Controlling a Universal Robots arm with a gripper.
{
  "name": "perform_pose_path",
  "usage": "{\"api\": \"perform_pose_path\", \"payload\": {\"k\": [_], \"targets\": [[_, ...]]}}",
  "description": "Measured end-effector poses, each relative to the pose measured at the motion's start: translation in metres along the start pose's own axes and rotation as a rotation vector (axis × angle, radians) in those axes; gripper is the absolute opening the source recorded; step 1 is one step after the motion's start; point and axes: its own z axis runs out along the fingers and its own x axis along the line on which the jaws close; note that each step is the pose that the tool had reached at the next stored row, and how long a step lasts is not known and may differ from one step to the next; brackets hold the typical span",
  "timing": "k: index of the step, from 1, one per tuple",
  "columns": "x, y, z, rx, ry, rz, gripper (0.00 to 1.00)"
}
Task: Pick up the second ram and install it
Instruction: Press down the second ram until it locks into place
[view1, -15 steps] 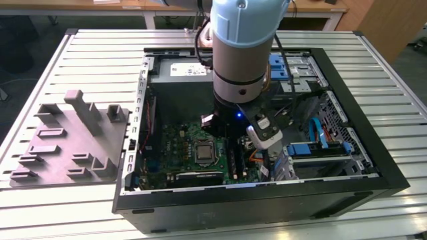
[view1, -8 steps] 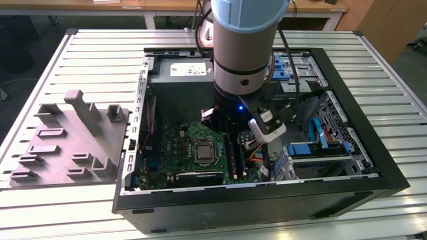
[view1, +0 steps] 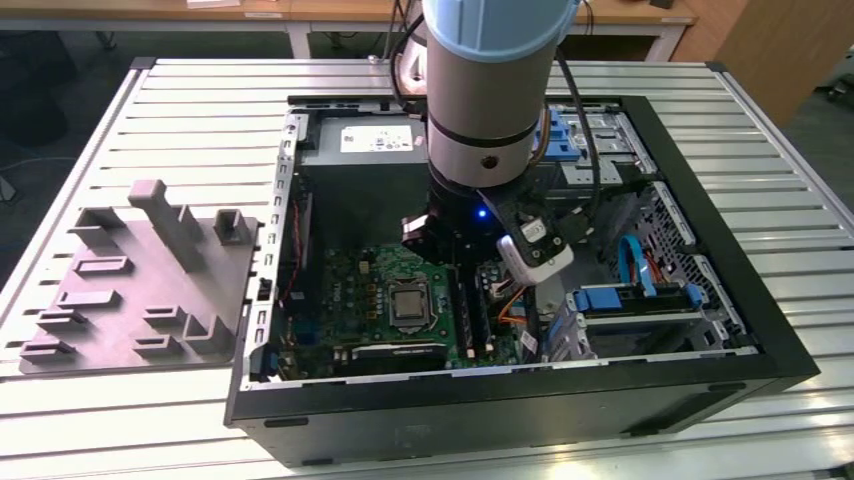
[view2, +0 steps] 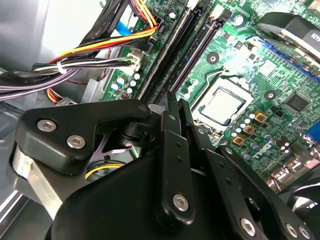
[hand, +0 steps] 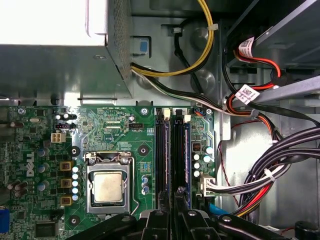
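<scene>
Hand (hand: 176, 212) low centre of the first wrist view, fingers slightly open at the second ram (hand: 179, 165) | ram's long axis runs straight up-frame from your hand, lined up over the black slots (hand: 161, 150) beside the processor socket (hand: 107, 186).

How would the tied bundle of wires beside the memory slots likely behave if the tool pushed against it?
The wire bundle would probably bend aside and spring back, as its strands hang in loose curves. The white tie likely makes them move together. Some wires end at a white connector, so a hard push might tug it.
</scene>
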Motion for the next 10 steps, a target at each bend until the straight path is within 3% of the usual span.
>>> {"api": "perform_pose_path", "payload": {"k": [7, 10], "targets": [[0.0000, 0.0000, 0.0000, 0.0000, -0.0001, 0.000, 0.19], [0.0000, 0.0000, 0.0000, 0.0000, 0.0000, 0.000, 0.11]]}}
